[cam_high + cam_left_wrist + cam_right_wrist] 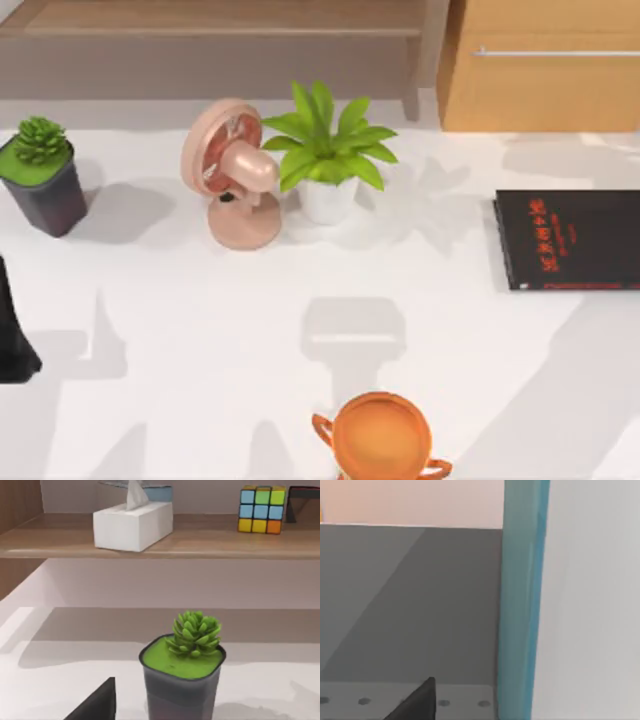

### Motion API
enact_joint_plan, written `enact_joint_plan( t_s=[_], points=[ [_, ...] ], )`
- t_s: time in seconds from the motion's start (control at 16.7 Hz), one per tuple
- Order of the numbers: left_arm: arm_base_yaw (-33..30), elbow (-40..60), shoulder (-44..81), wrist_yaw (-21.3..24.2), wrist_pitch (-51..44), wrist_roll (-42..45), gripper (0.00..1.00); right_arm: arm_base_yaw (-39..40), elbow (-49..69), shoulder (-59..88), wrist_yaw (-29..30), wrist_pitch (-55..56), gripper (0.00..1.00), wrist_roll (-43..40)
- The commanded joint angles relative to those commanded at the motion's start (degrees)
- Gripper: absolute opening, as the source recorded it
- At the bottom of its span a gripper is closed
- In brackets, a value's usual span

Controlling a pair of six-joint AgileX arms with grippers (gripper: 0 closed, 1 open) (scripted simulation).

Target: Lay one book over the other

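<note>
Left arm: a dark part of it [15, 335] stands at the far left edge of the top view, low on the white tabletop [200, 380], parked beside the potted succulent [40, 170].
Left gripper: one dark finger [97, 705] juts into the left wrist view, aimed toward the succulent pot — whether the fingers are wide or narrow, cannot tell.
Right gripper: a dark finger [417, 702] sits low in the right wrist view, just beside the teal book [522, 600]; finger spread and any hold on the book, cannot tell.
Teal book: seen close in the right wrist view as a smooth teal-blue band with a broad white surface next to it; where it sits on the tabletop, cannot tell.
Black book [570, 240]: lies flat at the right side of the tabletop, thin, matte black cover, red lettering, a red line along its near edge; its right end is cut by the frame edge.
Top view extras: a pink desk fan [235, 180] on a round base, touching or just beside a leafy plant in a white pot [328, 160]; a glossy orange two-handled pot [382, 438] at the near edge; a wooden cabinet [545, 65] with a metal handle bar at the back.
Left wrist view extras: a wooden shelf [210, 542] carrying a white tissue box [132, 522] and a colour cube [262, 510] — the succulent's dark, square-rimmed pot stands below it.
</note>
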Motion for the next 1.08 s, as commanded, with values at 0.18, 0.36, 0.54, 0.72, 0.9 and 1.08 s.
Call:
enact_joint_plan(
  t_s=[0.18,0.36,0.54,0.72,0.9,1.08],
  points=[
    [0.00,0.00,0.00,0.00,0.00,0.00,1.00,0.47,2.72,1.83,0.41,-0.95,1.00,-0.02],
    [0.00,0.00,0.00,0.00,0.00,0.00,1.00,0.95,5.57,3.65,0.88,-1.96,1.00,-0.04],
    [0.00,0.00,0.00,0.00,0.00,0.00,1.00,1.03,6.33,4.15,1.04,-2.26,1.00,-0.04],
    [0.00,0.00,0.00,0.00,0.00,0.00,1.00,1.03,6.33,4.15,1.04,-2.26,0.92,-0.04],
    [0.00,0.00,0.00,0.00,0.00,0.00,1.00,1.03,6.33,4.15,1.04,-2.26,0.70,-0.04],
    [0.00,0.00,0.00,0.00,0.00,0.00,1.00,1.03,6.33,4.15,1.04,-2.26,0.47,-0.04]
  ],
)
